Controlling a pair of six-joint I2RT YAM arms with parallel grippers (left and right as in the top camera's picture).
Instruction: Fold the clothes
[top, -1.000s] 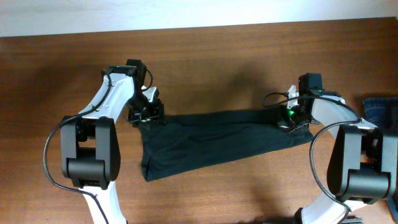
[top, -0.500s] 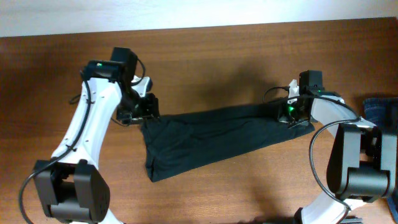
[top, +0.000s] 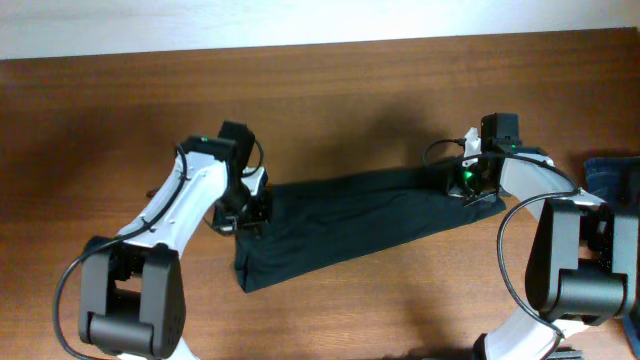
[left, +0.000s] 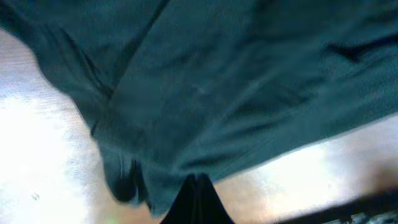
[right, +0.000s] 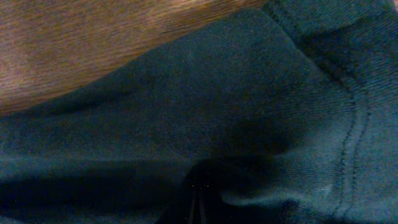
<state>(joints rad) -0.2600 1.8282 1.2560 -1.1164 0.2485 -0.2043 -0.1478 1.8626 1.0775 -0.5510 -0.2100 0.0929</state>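
Observation:
The clothes (top: 350, 220), a black T-shirt, lie folded into a long slanted strip across the middle of the table. My left gripper (top: 248, 212) is over the strip's left end. In the left wrist view its jaws (left: 198, 182) are pressed together, their tip at the near edge of the fabric (left: 236, 81). I cannot tell whether any cloth is pinched there. My right gripper (top: 468, 190) is at the strip's right end. In the right wrist view it (right: 198, 186) is shut on fabric (right: 217, 93) that bunches around it.
A blue denim garment (top: 610, 178) lies at the table's right edge, beside the right arm. Bare brown wood (top: 350, 90) lies behind and in front of the strip. The table's far edge meets a pale wall.
My left gripper has moved from the strip's far left corner towards the front and slightly right, and has shut. The strip's left end has shifted a little. The right gripper has hardly moved.

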